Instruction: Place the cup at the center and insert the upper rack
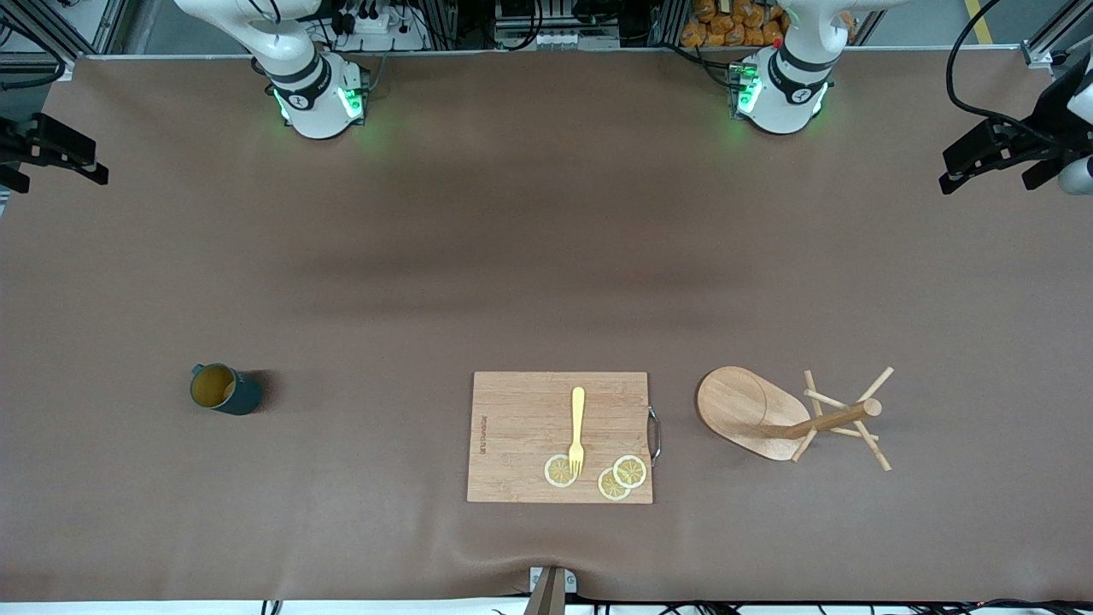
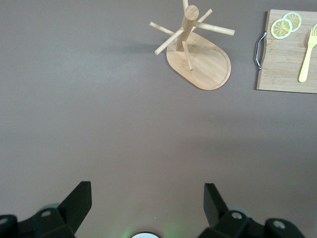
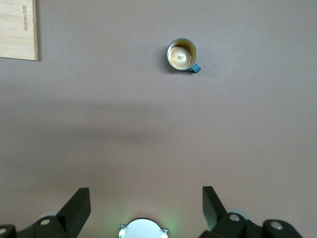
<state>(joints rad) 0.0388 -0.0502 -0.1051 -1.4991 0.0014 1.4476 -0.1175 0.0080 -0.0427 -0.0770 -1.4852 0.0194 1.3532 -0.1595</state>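
The dark teal cup (image 1: 224, 389) stands upright toward the right arm's end of the table; its tan inside shows in the right wrist view (image 3: 182, 55). The upper rack (image 1: 768, 417), a light wooden mug tree on an oval base, stands toward the left arm's end; in the left wrist view the rack (image 2: 198, 57) has its thin pegs spread out. My left gripper (image 2: 147, 201) hangs open, high over bare table, holding nothing. My right gripper (image 3: 146, 203) is also open and empty, high over bare table. Both hands show in the front view.
Between cup and rack lies a rectangular wooden cutting board (image 1: 521, 427) with a metal handle (image 1: 655, 434). On it rest a yellow fork (image 1: 577, 424) and lemon slices (image 1: 629, 471). My black grippers (image 1: 51, 149) (image 1: 995, 149) jut in at both table ends.
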